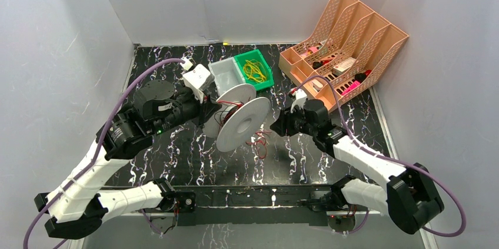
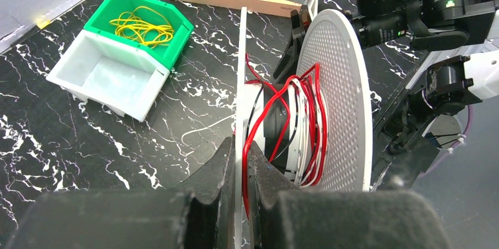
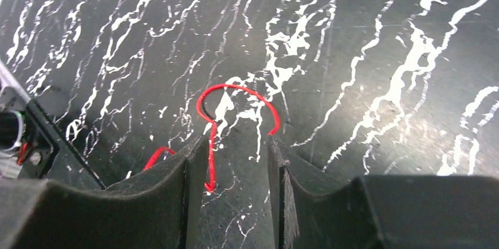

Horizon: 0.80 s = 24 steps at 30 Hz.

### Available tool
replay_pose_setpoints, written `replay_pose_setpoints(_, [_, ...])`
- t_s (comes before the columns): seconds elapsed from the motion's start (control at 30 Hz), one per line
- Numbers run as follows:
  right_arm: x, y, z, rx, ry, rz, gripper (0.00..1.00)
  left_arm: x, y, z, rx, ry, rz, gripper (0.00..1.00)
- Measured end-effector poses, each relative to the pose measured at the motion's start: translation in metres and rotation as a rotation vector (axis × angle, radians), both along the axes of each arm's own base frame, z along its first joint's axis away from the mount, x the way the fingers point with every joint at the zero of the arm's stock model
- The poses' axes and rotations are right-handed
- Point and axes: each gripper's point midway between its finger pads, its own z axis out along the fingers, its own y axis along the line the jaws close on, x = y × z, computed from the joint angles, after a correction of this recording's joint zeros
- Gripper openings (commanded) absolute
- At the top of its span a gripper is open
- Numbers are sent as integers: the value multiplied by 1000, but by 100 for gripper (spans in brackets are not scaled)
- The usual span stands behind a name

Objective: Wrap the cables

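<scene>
A white spool (image 1: 242, 120) with two round flanges is held tilted in the air above the table's middle. Red and white wire (image 2: 309, 113) is wound round its hub. My left gripper (image 2: 240, 160) is shut on the spool's near flange (image 2: 241, 84), with a red strand running between the flange and the right finger. Loose red cable (image 1: 259, 140) trails from the spool onto the table. My right gripper (image 3: 238, 155) is open just above the table. A loop of the red cable (image 3: 235, 93) lies ahead of the fingertips, and one strand runs down between the fingers by the left finger (image 3: 197, 166).
A green bin (image 1: 254, 69) with yellow wire and a white bin (image 1: 226, 73) stand behind the spool. A peach file organizer (image 1: 341, 49) stands at the back right. The right arm (image 1: 312, 120) is close to the spool's right side.
</scene>
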Motion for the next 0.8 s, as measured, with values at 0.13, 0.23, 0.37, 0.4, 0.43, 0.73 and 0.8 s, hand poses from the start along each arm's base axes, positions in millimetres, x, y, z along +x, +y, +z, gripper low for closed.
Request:
replay_pose_setpoints(0.13, [0,-12,-5,-48,18,-51,50,1,-1,1,0,-1,3,0])
replay_pose_setpoints(0.23, [-3,-16,-13,-74,46,-61,50,2,-1,2,1,-2,5,0])
replay_pose_setpoints(0.37, [-9,-12,-24,-80,94,-30,50,3,-1,2,2,-3,7,0])
replay_pose_setpoints(0.4, [-11,-10,-28,-81,111,-17,51,3,-1,2,2,-3,7,0])
replay_pose_setpoints(0.43, [-12,-9,-32,-82,128,-6,51,3,-1,3,1,-3,7,0])
replay_pose_setpoints(0.73, [-8,0,-68,-124,243,5,53,5,-3,0,10,3,10,0])
replay_pose_setpoints(0.8, [-5,3,-71,-122,252,4,53,5,-3,0,11,4,10,0])
